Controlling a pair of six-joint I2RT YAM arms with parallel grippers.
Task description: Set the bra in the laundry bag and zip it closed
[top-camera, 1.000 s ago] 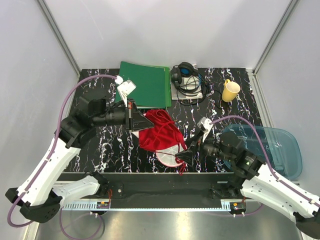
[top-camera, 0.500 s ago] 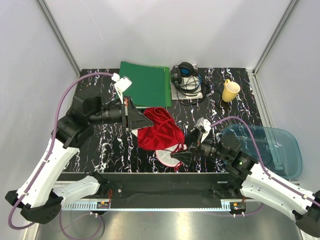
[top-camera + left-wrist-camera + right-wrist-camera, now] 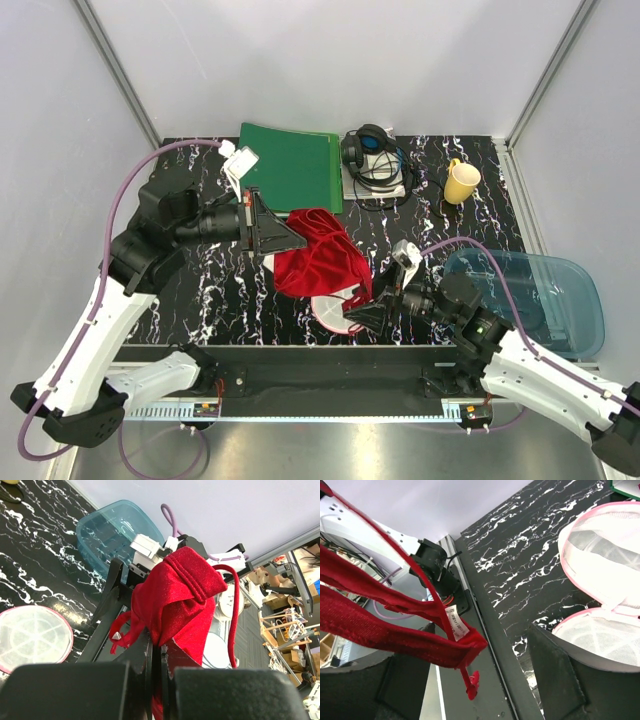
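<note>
The red bra [image 3: 318, 262] hangs bunched from my left gripper [image 3: 283, 238], which is shut on its fabric above the table's middle. In the left wrist view the bra [image 3: 175, 592] rises from the closed jaws. The laundry bag [image 3: 327, 309], white mesh with pink trim, lies on the table just under the bra's lower edge, and it shows as a round disc [image 3: 32, 637] there too. My right gripper [image 3: 354, 318] is low beside the bag's right edge and open. A bra band end with a white label [image 3: 452, 647] dangles between its fingers, and the bag [image 3: 605, 575] gapes open to the right.
A green folder [image 3: 292, 168] lies at the back, with black headphones [image 3: 372, 160] and a yellow mug [image 3: 461, 182] to its right. A translucent blue tray [image 3: 545, 295] sits at the right edge, behind my right arm. The table's front rail [image 3: 495, 645] runs under my right gripper.
My left gripper has drawn the bra a little back and up. My right gripper has slid left towards the bag and the bra's hanging end, and its jaws have narrowed slightly.
</note>
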